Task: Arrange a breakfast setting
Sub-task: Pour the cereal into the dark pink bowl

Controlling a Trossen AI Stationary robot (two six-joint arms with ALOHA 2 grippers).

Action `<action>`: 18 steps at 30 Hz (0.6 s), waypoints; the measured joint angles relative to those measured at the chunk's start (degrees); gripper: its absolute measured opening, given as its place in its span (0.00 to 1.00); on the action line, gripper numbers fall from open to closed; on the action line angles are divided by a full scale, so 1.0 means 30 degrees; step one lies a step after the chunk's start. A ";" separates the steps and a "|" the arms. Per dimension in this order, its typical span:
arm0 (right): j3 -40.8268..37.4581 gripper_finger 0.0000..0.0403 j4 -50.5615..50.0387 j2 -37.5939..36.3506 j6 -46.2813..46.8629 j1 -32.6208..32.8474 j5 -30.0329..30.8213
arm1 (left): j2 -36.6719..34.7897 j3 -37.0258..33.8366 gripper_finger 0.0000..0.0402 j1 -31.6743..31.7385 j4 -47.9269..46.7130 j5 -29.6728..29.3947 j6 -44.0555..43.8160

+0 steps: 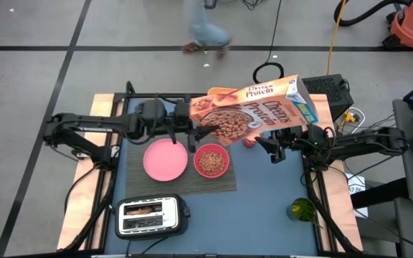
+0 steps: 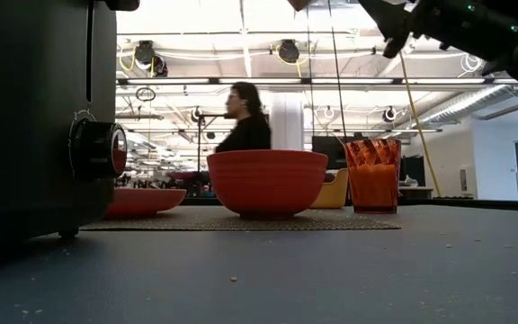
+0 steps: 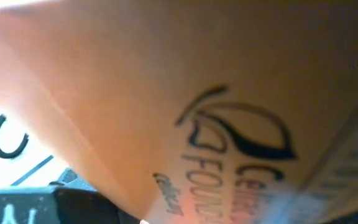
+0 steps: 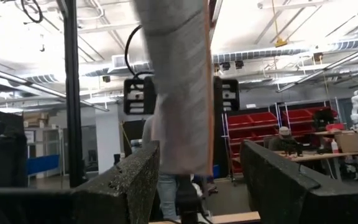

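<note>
An orange cereal box (image 1: 253,107) hangs tilted above the table's far middle. My left gripper (image 1: 194,130) grips the box's left end, and the box fills the left wrist view (image 3: 197,93). My right gripper (image 1: 264,143) is open at the box's lower edge. In the right wrist view a narrow end of the box (image 4: 182,87) stands between its fingers, with a gap on one side. A flat pink plate (image 1: 165,159) and a pink bowl (image 1: 211,161) of brown cereal sit on the grey placemat (image 1: 185,185). A toast slice (image 1: 145,210) sits in the toaster. Spoon and fruit are out of view. My left gripper holds the cereal box at its left end (image 1: 201,118), coming level from the table's left. One finger lies over the box's printed front. The box is lifted clear of the table, tilted, its printed front up.
The black-and-silver toaster (image 1: 151,215) stands at the near edge, left of centre, and fills the left of the low view (image 2: 34,117). An orange-red cup (image 2: 373,175) stands right of the bowl. A green object (image 1: 301,210) lies near the right arm's base. A person walks beyond the far edge.
</note>
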 joint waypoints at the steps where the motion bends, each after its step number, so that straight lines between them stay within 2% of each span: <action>1: 0.0187 0.53 0.0001 0.0125 -0.0003 0.0000 0.0000 | 0.0083 0.0000 0.61 0.0000 0.0087 0.0026 0.0000; 6: 0.0909 0.53 -0.0002 0.0644 0.0000 0.0000 -0.1001 | 0.0154 0.0007 0.61 -0.0007 0.0133 0.0110 -0.0081; 18: 0.1786 0.53 0.0684 0.1178 -0.0206 0.0000 -0.0991 | 0.0180 0.0007 0.61 -0.0007 -0.0708 0.0103 -0.0118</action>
